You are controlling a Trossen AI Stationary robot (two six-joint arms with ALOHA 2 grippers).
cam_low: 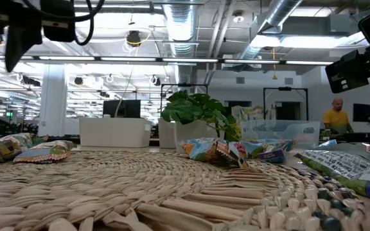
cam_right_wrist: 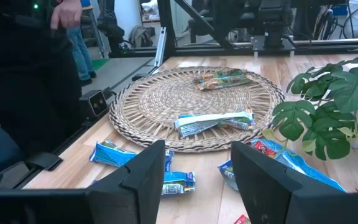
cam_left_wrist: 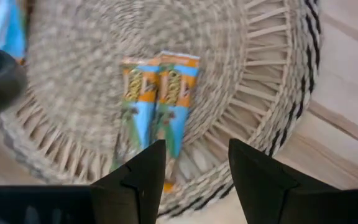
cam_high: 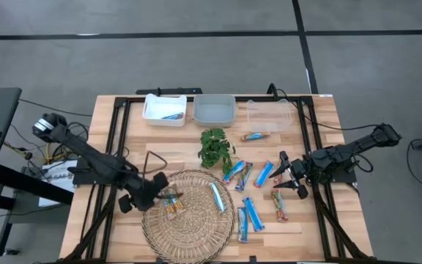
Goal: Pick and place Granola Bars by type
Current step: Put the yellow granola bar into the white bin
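Note:
Two orange-and-blue Granola Bars [cam_left_wrist: 157, 106] lie side by side on the woven mat's left part [cam_high: 171, 205]. A light-blue bar [cam_high: 216, 196] lies on the mat's right part. Several more blue bars [cam_high: 244, 174] and a reddish one [cam_high: 278, 205] lie on the table right of the mat, and one [cam_high: 252, 136] lies near the clear bin. My left gripper [cam_left_wrist: 194, 174] is open and hovers over the pair at the mat's left edge [cam_high: 160, 187]. My right gripper [cam_right_wrist: 197, 180] is open above the table right of the loose bars [cam_high: 290, 176].
A round woven mat [cam_high: 196, 235] sits at the table's near middle. A small green plant [cam_high: 216, 149] stands behind it. Along the far edge stand a white tray [cam_high: 152, 110] with one bar [cam_high: 172, 116] in it, a grey bin [cam_high: 215, 110] and a clear bin [cam_high: 268, 115]. People show in the room beyond.

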